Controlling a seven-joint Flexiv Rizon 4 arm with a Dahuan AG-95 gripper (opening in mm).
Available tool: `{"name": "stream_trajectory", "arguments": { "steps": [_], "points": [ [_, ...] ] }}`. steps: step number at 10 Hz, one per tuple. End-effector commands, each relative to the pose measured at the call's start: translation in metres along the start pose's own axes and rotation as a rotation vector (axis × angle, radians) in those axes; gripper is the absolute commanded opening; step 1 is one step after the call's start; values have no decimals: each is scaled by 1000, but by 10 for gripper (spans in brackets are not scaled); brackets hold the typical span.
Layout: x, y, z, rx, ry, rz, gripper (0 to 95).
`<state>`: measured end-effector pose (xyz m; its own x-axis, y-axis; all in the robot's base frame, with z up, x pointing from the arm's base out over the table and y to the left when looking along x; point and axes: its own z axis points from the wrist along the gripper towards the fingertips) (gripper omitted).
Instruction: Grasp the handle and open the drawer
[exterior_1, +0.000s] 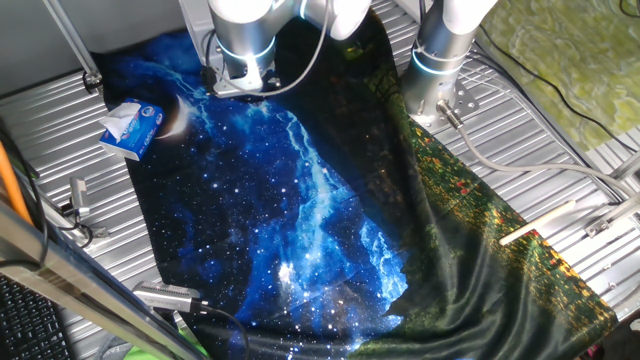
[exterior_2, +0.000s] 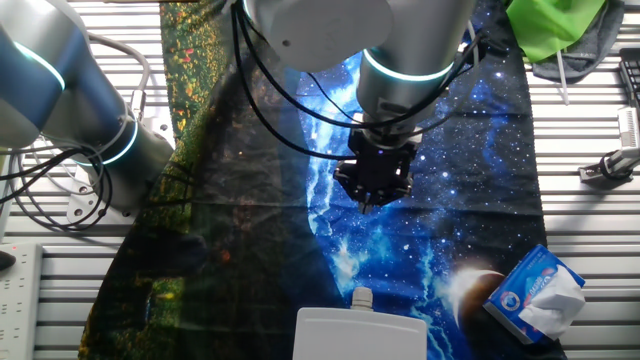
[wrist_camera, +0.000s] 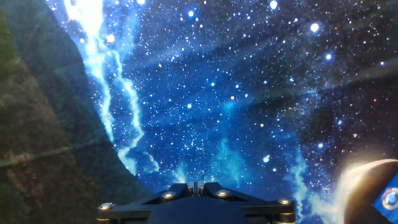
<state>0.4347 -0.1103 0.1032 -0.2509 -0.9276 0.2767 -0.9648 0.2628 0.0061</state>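
Observation:
The drawer is a light-grey box at the bottom edge of the other fixed view, with a small pale handle on its far face. My gripper hangs over the blue galaxy cloth, well apart from the handle and farther from the camera. Its fingers are together and hold nothing. In the hand view the fingertips meet at the bottom edge, and only cloth lies ahead. The drawer does not show in the hand view or in the one fixed view, where my arm leaves the frame at the top.
A blue-and-white tissue pack lies on the cloth's edge; it also shows in the other fixed view and at the hand view's right corner. A second arm's base stands on the slatted metal table. Cables and clamps lie around the edges.

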Motion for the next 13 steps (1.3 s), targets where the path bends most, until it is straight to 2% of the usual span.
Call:
{"name": "stream_trajectory", "arguments": {
  "steps": [1,6,9,10,11,13],
  "points": [
    [-1,-1,0,6,14,-4,0],
    [0,-1,0,7,7,-3,0],
    [6,-4,2,7,8,-17,0],
    [12,-7,6,6,6,-36,0],
    [16,-9,8,6,6,-42,190],
    [21,-11,11,7,6,-49,190]
  ]
}}
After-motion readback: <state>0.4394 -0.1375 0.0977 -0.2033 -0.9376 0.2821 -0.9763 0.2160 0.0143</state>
